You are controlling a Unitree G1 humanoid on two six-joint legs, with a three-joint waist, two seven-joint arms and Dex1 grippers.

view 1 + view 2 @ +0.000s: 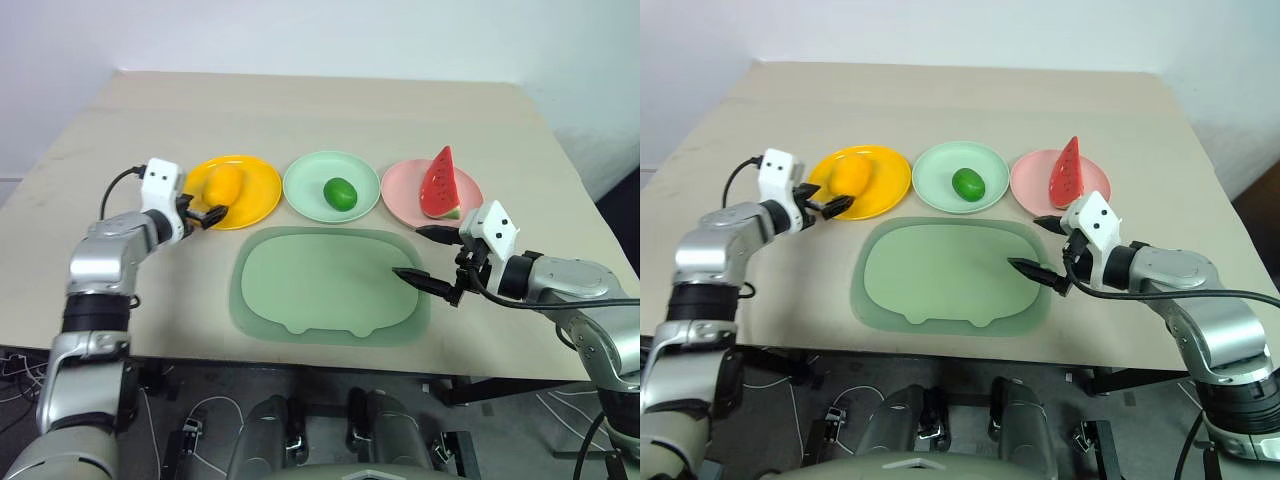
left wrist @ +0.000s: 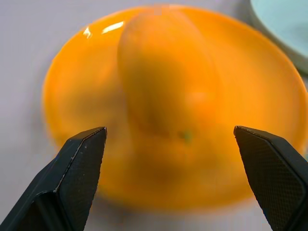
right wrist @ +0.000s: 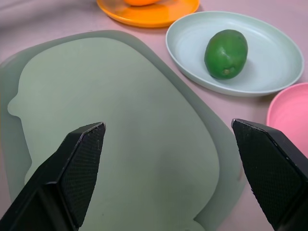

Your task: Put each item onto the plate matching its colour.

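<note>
The oblong mango lies on the yellow-orange plate at the left of the row. A dark-green lime rests on the mint green plate in the middle. The watermelon slice stands on the pink plate at the right. My left gripper is open at the yellow plate's near left rim, just short of the mango, holding nothing. Over the mat's right edge my right gripper is open and empty, pointing left across the mat.
A large pale-green mat lies in front of the three plates, near the table's front edge. Bare beige tabletop stretches behind the plates and to both sides.
</note>
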